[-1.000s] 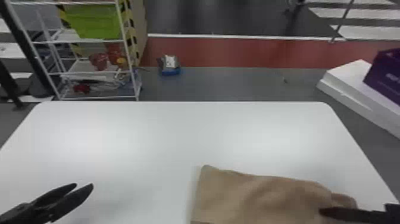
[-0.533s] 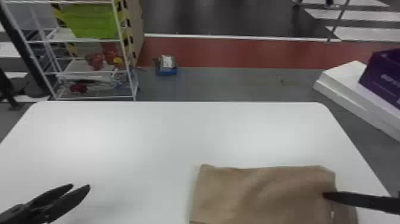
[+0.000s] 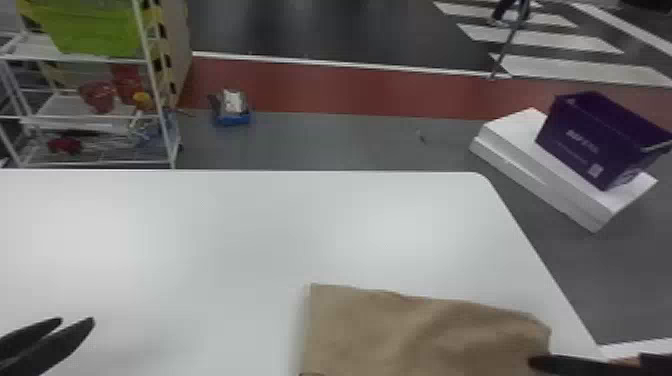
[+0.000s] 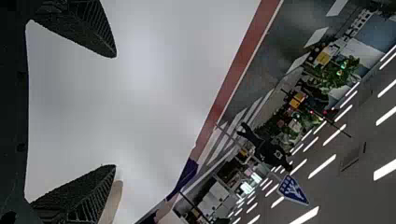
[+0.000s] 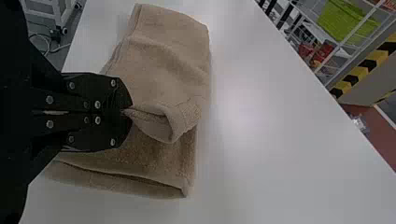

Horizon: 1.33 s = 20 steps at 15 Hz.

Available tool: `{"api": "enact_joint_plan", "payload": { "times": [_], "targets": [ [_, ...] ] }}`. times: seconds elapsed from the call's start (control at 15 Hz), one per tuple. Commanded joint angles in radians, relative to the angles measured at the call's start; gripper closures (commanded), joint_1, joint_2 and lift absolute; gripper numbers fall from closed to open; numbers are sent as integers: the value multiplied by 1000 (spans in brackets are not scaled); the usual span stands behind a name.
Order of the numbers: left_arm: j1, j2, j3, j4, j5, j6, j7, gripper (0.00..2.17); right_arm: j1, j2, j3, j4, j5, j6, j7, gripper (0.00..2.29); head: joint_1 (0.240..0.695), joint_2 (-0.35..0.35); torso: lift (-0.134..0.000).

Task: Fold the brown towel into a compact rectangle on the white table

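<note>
My right gripper (image 3: pixel 537 361) is at the right end of the brown towel (image 3: pixel 400 330), near the front of the white table (image 3: pixel 210 240). In the right wrist view the right gripper (image 5: pixel 125 112) is shut on a pinched part of the towel (image 5: pixel 163 60), whose raised edge curls over the layers beneath. Stacked folded edges lie flat below that curl. At the front left, my left gripper (image 3: pixel 77 322) stands apart from the towel, and in the left wrist view the left gripper (image 4: pixel 114 112) has its fingers wide open with nothing between them.
Beyond the table's right edge, a purple box (image 3: pixel 595 140) rests on white slabs (image 3: pixel 540 175) on the floor. A white rack (image 3: pixel 170 120) with a green bin (image 3: pixel 95 27) stands behind the table at the left. A small blue object (image 3: pixel 234 112) lies on the floor.
The head view has shifted toward the right. The towel's right end, loosely bunched a second ago, was then lying more squared and now slopes with a soft crease; the right gripper remains beside it.
</note>
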Motion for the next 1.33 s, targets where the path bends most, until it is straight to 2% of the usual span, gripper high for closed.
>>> {"api": "enact_joint_plan", "payload": {
  "times": [0.0, 0.13, 0.27, 0.4, 0.47, 0.73, 0.8, 0.87, 0.93, 1.07, 1.27],
  "targets": [
    [8, -3, -14, 1, -5, 0, -2, 29, -65, -3, 74, 99, 69, 2, 3, 1234, 695, -195, -124],
    [14, -3, -12, 4, -6, 0, -5, 29, -94, -7, 102, 150, 109, 2, 3, 1234, 695, -204, -124],
    [17, -2, -6, 4, -6, 0, -12, 29, -114, -30, 100, 184, 109, 2, 3, 1210, 695, -211, -124],
    [17, -2, 5, 4, -6, 0, -18, 29, -85, -46, 87, 182, 120, 2, 3, 76, 695, -225, -124],
    [17, 0, 8, 4, -6, 0, -18, 26, -63, -49, 71, 178, 123, 2, 3, -2, 695, -230, -124],
    [10, 1, 16, -6, -5, -3, -20, 26, -36, -50, -71, 129, 69, 2, 3, 43, 695, -280, -124],
    [7, 1, 16, -7, -5, 0, -18, 26, -31, -44, -88, 106, 52, 2, 3, 53, 695, -291, -124],
    [5, 1, 13, -7, -3, 0, -18, 26, -31, -24, -96, 87, 47, 2, 3, 60, 695, -302, -124],
    [5, -2, 9, -6, 0, 0, -17, 26, -34, 2, -93, 67, 46, 2, 3, 76, 695, -302, -124],
    [5, -3, 5, -4, 1, 0, -21, 26, -36, 9, -45, 67, 60, 2, 3, 87, 695, -289, -124],
    [5, 0, 14, 2, 1, 0, -28, 29, -48, 25, 48, 136, 116, 2, 3, 124, 695, -251, -124]
  ]
}}
